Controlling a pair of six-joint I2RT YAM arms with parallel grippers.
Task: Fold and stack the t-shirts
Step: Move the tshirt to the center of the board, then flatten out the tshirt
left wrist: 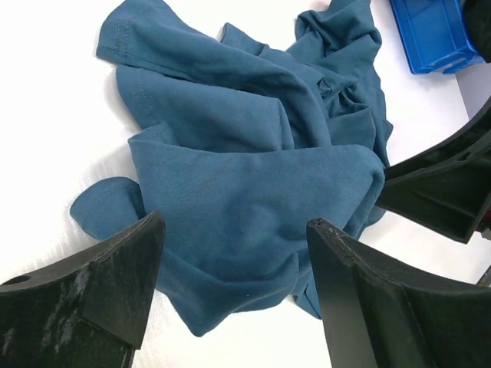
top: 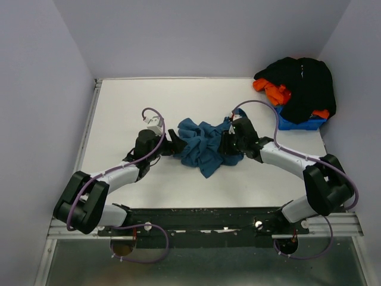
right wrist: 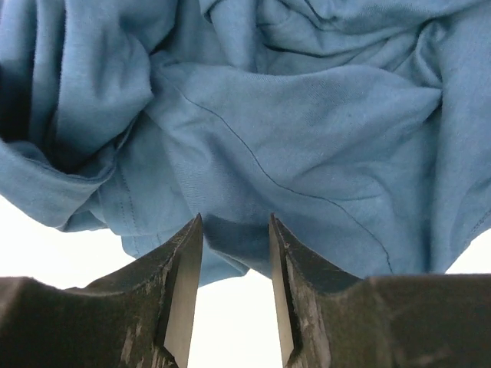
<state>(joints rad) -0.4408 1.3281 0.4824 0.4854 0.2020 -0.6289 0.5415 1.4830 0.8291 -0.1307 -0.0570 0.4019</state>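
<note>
The left fingers [left wrist: 134,264] are standing wide open, straddling the near-left folds of the teal shirt [top: 199,144] and gripping nothing, probably lining up to pinch a hem. The shirt is lying crumpled mid-tabletop [top: 119,107], between both arms. The right fingers [right wrist: 184,261] are standing about half apart with the shirt's right edge between their tips, not visibly clamped. Far right, a black shirt [top: 303,83] and an orange shirt [top: 271,92] are waiting, heaped on the bin [top: 305,124].
</note>
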